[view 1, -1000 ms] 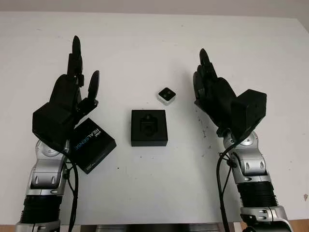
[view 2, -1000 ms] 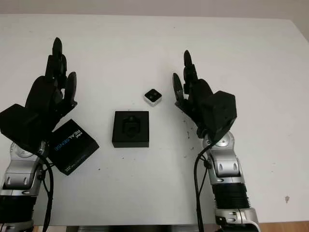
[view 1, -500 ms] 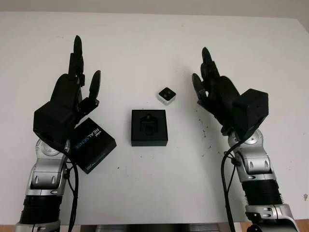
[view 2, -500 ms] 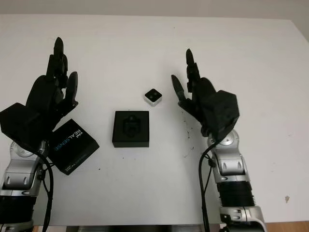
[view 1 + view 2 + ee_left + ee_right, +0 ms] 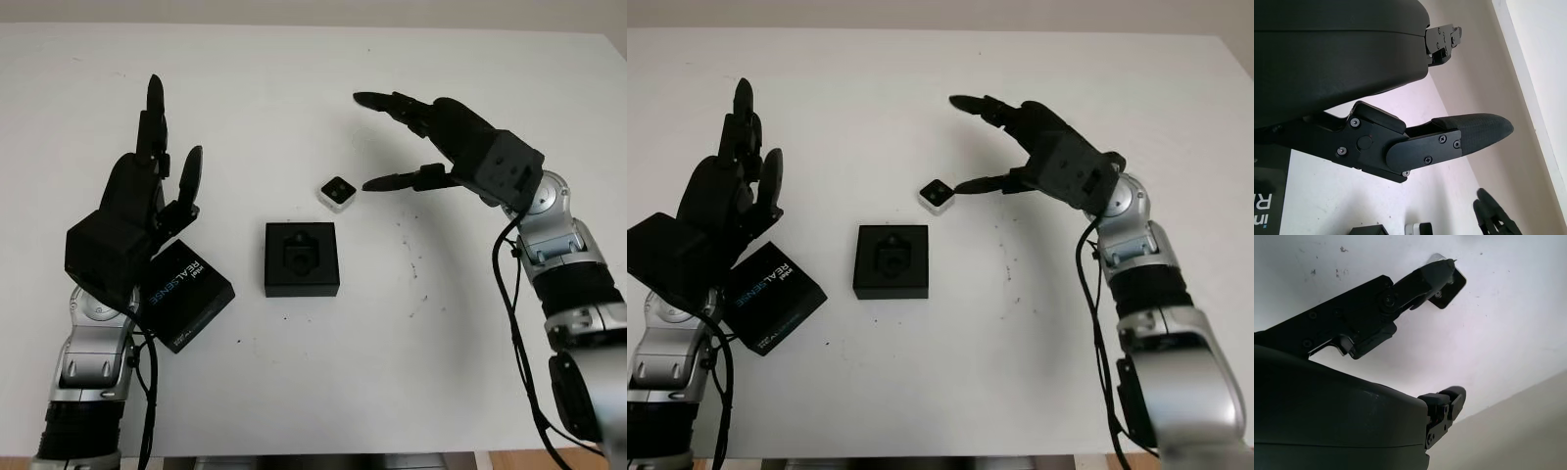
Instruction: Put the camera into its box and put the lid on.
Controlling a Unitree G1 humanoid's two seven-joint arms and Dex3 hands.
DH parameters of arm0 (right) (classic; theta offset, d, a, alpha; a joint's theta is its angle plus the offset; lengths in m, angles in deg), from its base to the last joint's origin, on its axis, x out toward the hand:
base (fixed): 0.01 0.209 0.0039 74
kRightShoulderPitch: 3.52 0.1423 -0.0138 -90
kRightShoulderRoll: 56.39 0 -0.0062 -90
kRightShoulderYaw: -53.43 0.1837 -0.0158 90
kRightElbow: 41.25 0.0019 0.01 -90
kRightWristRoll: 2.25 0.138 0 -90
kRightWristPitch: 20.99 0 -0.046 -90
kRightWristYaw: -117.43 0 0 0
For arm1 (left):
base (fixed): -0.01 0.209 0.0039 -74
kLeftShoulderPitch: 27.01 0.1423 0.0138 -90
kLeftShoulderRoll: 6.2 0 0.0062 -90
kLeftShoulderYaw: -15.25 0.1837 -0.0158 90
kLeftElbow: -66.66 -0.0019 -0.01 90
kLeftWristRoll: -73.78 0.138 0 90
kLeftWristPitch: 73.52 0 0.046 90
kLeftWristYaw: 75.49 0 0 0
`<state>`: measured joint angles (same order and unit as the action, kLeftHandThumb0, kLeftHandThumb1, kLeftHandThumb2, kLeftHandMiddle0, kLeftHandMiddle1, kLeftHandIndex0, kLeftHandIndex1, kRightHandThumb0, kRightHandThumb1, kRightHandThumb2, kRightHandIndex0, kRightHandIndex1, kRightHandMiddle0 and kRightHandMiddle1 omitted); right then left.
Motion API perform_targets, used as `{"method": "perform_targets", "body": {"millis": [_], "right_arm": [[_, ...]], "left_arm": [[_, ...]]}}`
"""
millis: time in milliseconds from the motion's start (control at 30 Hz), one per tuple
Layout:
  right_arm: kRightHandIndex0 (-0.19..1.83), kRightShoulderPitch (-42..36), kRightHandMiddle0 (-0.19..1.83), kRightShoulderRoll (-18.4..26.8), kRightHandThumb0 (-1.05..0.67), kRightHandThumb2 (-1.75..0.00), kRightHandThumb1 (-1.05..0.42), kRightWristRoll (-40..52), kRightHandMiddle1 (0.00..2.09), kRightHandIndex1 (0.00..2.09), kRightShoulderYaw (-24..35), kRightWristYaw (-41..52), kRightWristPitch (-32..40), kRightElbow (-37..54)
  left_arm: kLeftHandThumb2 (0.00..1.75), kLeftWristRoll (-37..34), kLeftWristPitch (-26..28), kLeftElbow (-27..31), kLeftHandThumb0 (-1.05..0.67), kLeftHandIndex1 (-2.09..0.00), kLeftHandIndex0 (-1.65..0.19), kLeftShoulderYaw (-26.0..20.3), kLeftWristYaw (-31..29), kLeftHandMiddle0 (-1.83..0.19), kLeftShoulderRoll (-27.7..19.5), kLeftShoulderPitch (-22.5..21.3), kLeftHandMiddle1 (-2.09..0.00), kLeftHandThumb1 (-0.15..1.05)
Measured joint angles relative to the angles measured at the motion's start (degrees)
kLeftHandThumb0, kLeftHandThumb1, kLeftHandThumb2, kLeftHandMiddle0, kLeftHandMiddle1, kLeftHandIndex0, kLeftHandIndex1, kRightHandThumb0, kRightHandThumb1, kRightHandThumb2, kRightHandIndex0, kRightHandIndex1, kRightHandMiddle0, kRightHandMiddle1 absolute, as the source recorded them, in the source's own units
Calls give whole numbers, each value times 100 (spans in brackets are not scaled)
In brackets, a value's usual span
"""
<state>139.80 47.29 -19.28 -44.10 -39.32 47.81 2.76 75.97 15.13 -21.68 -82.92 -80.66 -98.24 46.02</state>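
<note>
Centre frame, camera [image 5: 338, 193] on counter [image 5: 323, 392] above open box [image 5: 302, 258]; "REALSENSE" lid [image 5: 186, 294] lower left under open left hand [image 5: 132, 211]; right hand [image 5: 446, 147] open, empty, fingers [image 5: 387, 182] beside camera.

My white table [image 5: 313, 392] spreads before me, faintly speckled; a beige wall [image 5: 1528, 186] stands behind it.
</note>
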Motion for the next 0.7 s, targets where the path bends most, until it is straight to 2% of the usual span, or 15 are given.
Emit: {"method": "perform_targets", "body": {"millis": [100, 267, 700], "right_arm": [[14, 291, 34, 87, -41, -5, -73, -330, 24, 11, -260, 6, -328, -384], [16, 637, 38, 202, -44, -6, -74, -866, 22, 11, -643, -182, -808, -788], [29, 1097, 45, 486, -43, -6, -79, -2209, 22, 13, -1419, -1456, -1824, -927]], "left_arm": [[66, -9, 13, 10, -80, 0, 19, -5, -1, 19, 0, 7, 0, 105], [65, -13, 101, 102, -81, 0, 19, -8, -4, 19, 0, 35, 0, 105], [66, -11, 68, 108, -81, 0, 19, -4, -11, 19, 1, 60, 0, 105]]}}
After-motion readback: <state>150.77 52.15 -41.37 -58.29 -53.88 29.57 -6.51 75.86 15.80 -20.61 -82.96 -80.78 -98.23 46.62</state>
